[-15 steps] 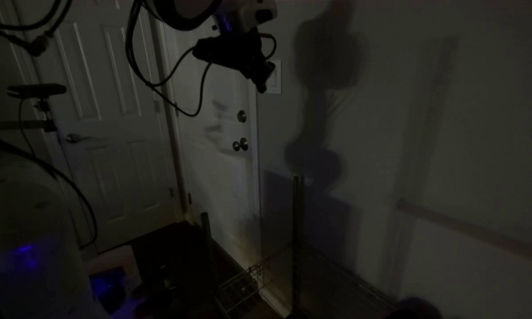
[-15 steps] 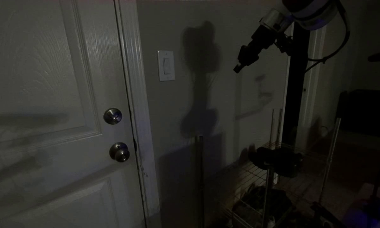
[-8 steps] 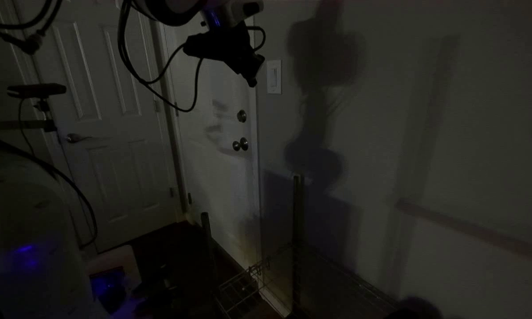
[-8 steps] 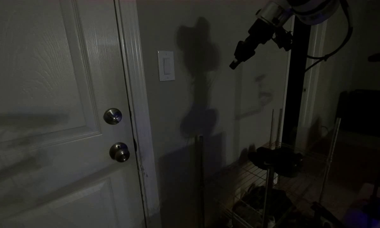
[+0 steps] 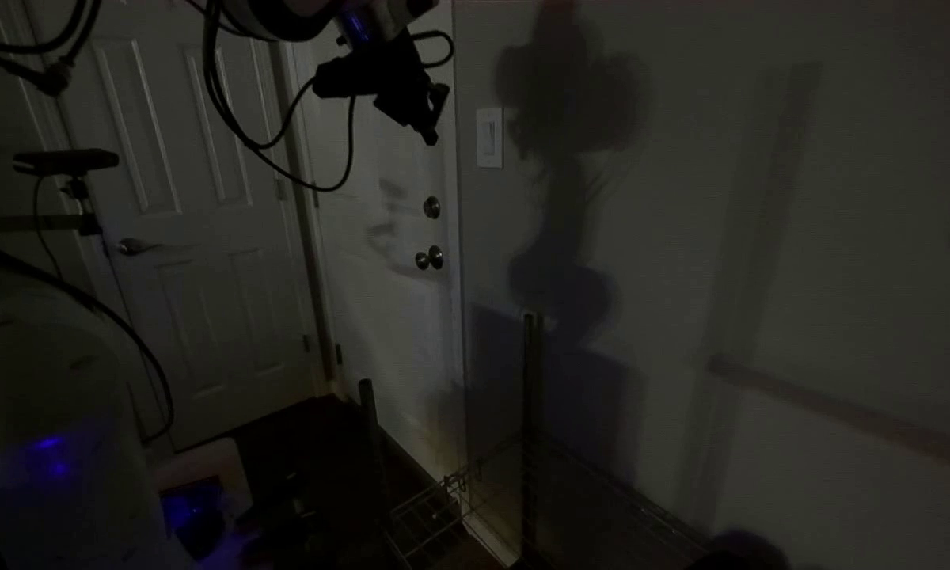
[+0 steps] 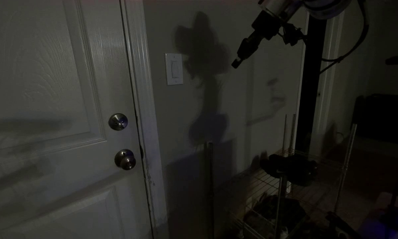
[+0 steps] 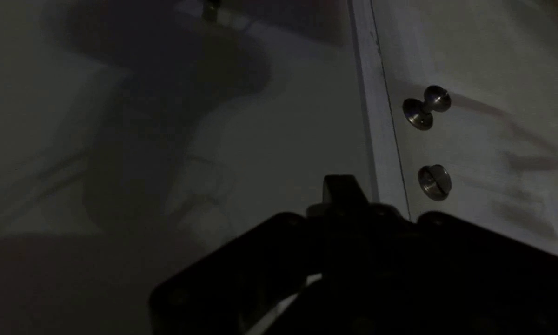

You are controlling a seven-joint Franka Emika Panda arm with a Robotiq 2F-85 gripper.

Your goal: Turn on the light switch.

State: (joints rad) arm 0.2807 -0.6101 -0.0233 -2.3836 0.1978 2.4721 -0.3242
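The light switch, a pale upright rectangular wall plate with a rocker, shows in both exterior views (image 5: 488, 138) (image 6: 174, 69), on the wall beside the door frame. My gripper is dark, angled downward, and apart from the plate in both exterior views (image 5: 431, 136) (image 6: 236, 63). In the wrist view its fingers (image 7: 343, 188) meet in one dark tip in front of the wall, left of the door frame. It looks shut with nothing visible in it. The switch is not clearly seen in the wrist view; a pale strip shows through the gripper linkage, and I cannot tell what it is.
The white door (image 6: 53, 83) carries a round lock (image 6: 118, 121) and a knob (image 6: 125, 159). A wire rack with metal posts (image 5: 530, 435) stands below against the wall. A dark object (image 6: 288, 167) lies on the rack. The room is dim, with the arm's shadow on the wall.
My gripper has moved left and slightly up in both exterior views. The switch plate, partly covered before in an exterior view, is now uncovered. The arm's shadow has shifted toward the plate.
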